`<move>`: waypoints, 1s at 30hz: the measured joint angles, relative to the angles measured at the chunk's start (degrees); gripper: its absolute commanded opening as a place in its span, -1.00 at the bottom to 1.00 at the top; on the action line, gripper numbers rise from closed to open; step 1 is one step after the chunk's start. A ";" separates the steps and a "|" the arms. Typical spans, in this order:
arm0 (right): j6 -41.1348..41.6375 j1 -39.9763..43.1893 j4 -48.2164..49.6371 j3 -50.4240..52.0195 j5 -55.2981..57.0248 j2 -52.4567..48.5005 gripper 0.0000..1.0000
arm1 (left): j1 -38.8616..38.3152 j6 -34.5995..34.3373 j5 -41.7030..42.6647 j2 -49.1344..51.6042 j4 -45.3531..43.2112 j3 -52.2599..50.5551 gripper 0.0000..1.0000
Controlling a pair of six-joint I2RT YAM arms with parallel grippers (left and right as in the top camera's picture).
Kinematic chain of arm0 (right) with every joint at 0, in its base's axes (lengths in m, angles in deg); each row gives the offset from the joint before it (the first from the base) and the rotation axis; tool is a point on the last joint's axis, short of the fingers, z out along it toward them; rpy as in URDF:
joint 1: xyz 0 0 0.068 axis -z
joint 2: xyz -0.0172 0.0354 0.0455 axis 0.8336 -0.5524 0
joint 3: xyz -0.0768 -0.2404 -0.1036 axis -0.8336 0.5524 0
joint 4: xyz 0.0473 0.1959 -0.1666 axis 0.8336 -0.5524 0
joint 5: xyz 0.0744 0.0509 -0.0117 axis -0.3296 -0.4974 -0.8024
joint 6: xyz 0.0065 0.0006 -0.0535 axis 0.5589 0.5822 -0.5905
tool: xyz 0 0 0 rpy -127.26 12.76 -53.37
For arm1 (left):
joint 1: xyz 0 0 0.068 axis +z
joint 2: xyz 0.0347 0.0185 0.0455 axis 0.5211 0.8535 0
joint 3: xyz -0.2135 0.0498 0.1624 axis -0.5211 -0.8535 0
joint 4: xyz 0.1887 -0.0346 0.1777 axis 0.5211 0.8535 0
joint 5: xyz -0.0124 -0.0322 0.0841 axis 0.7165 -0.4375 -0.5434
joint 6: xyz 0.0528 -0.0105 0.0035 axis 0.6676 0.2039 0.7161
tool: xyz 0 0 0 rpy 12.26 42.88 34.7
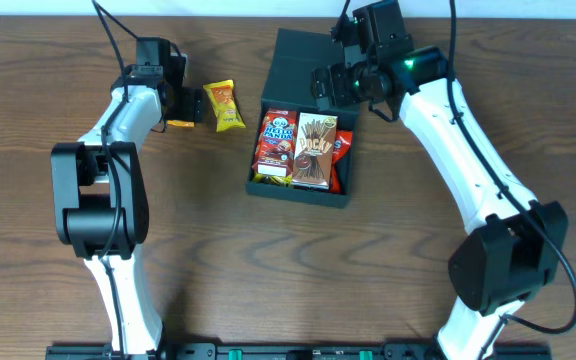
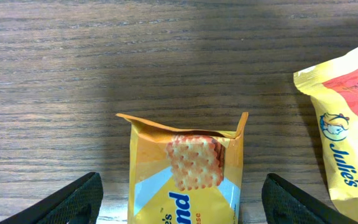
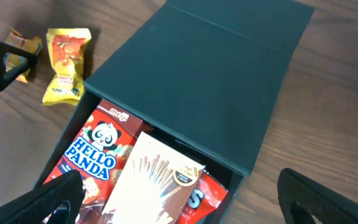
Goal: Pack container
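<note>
The container (image 1: 298, 193) is a dark box mid-table with its flap lid (image 1: 296, 62) folded back. It holds a red Hello Panda box (image 1: 276, 140), a Pocky box (image 1: 314, 150) and a red packet (image 1: 342, 152). My right gripper (image 1: 340, 85) is open above the box's back edge; the right wrist view shows its jaws (image 3: 185, 205) spread over the contents, with the lid (image 3: 210, 74) beyond. My left gripper (image 1: 180, 105) is open, its jaws (image 2: 182, 202) on either side of a yellow cracker packet (image 2: 185, 168) lying on the table.
A second yellow packet marked Julie's (image 1: 225, 105) lies between the left gripper and the box, and shows in the left wrist view (image 2: 347, 124) and the right wrist view (image 3: 67, 65). The table is brown wood.
</note>
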 measured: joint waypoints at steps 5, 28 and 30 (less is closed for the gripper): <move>-0.42 0.00 -0.55 0.00 0.00 0.00 0.99 | 0.00 -0.13 0.35 1.66 -0.44 0.02 0.66; -0.70 1.44 -1.03 0.00 0.02 0.33 0.97 | 0.00 -0.52 0.28 1.68 -0.48 0.02 0.11; -0.72 2.58 -1.20 0.00 0.02 0.96 0.97 | 0.00 -0.66 0.28 1.68 -0.48 0.02 0.07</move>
